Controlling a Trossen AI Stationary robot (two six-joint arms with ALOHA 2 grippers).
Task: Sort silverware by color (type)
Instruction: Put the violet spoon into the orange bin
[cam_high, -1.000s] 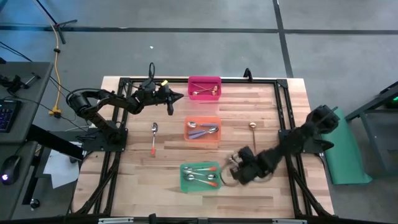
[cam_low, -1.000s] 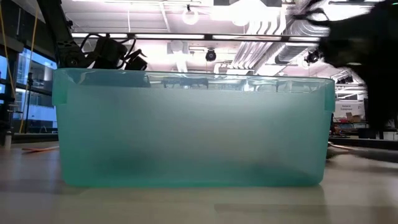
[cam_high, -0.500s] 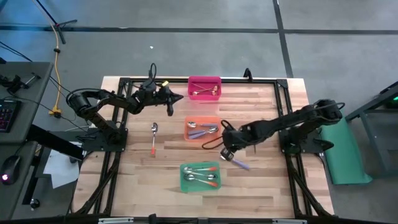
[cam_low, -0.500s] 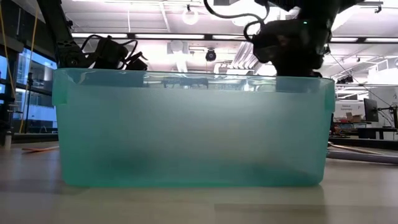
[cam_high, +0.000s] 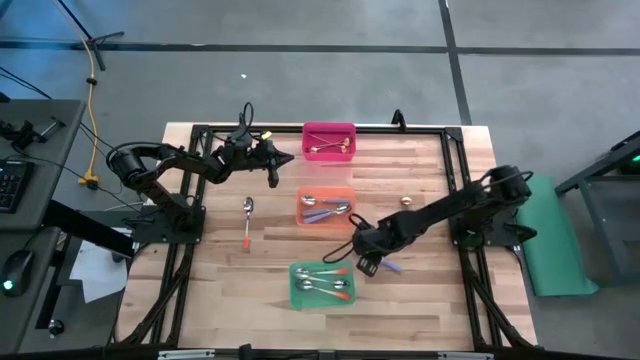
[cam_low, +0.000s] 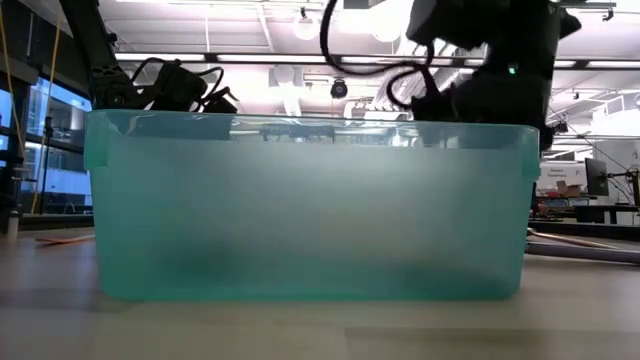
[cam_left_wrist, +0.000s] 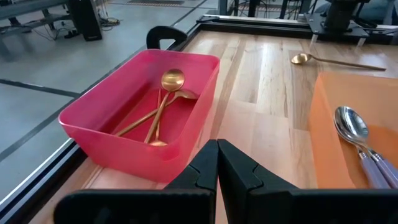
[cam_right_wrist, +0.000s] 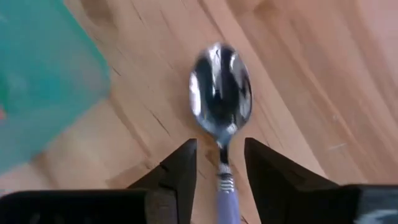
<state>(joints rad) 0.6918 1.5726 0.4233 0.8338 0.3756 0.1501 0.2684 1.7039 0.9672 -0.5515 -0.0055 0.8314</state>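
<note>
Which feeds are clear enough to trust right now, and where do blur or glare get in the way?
High view: evenly lit and sharp. Low view: the translucent green bin fills the frame, its contents only a haze, with bright ceiling lights behind. Right wrist view: the purple-handled silver spoon is soft, its bowl mirroring glare, between the open right gripper. Left wrist view: crisp on the pink bin and its gold spoons.

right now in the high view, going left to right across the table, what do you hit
left gripper → orange-red-handled spoon lying loose → the column of pink bin, orange bin, green bin → right gripper over purple-handled spoon → gold spoon
</note>
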